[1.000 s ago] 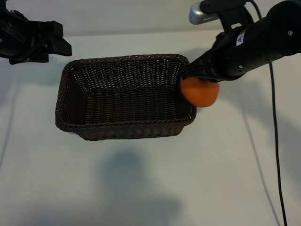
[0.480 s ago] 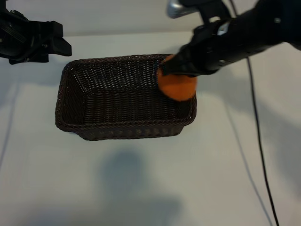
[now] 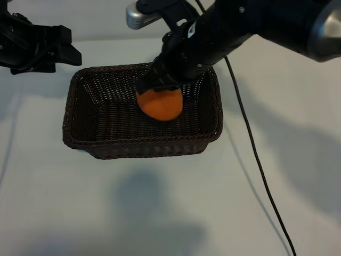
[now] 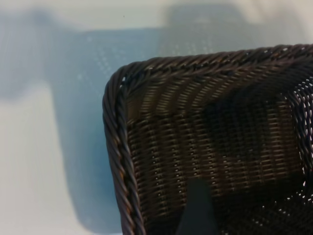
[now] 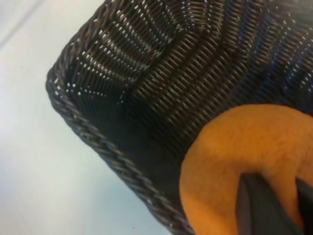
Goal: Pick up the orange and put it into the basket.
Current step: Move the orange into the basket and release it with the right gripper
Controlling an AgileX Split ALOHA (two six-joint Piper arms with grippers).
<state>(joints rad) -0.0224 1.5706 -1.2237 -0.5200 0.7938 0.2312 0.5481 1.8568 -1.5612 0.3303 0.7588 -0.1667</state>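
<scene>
Exterior view, steep from above: pale white table [image 3: 160, 213] fills the frame, soft grey shadows across it, far edge meeting a light wall at the top. No other room detail legible.

Right arm [image 3: 250, 26] is the largest thing, black, entering from the upper right corner and cut off by the frame there; it slants down and left over the basket. A black cable [image 3: 256, 154] trails from it across the table to the lower edge.

Wicker basket [image 3: 85, 140], dark brown, rectangular, rounded corners, braided rim, sits at centre. Its far right corner is hidden under the arm.

Left arm parked at upper left, partly out of frame; left gripper [image 3: 68, 50] held off the basket's far left corner, jaws spread wide, nothing between them. Left wrist view shows only a basket corner and a blurred dark fingertip [image 4: 197, 210].

Right gripper [image 3: 159, 84] is clamped on the orange [image 3: 159, 105]; fingers mostly hidden behind the fruit's top. Orange hangs inside the basket's outline, over its middle; contact with the floor cannot be judged. Right wrist view: a dark finger [image 5: 259, 205] pressed against dimpled peel, basket wall beyond.
</scene>
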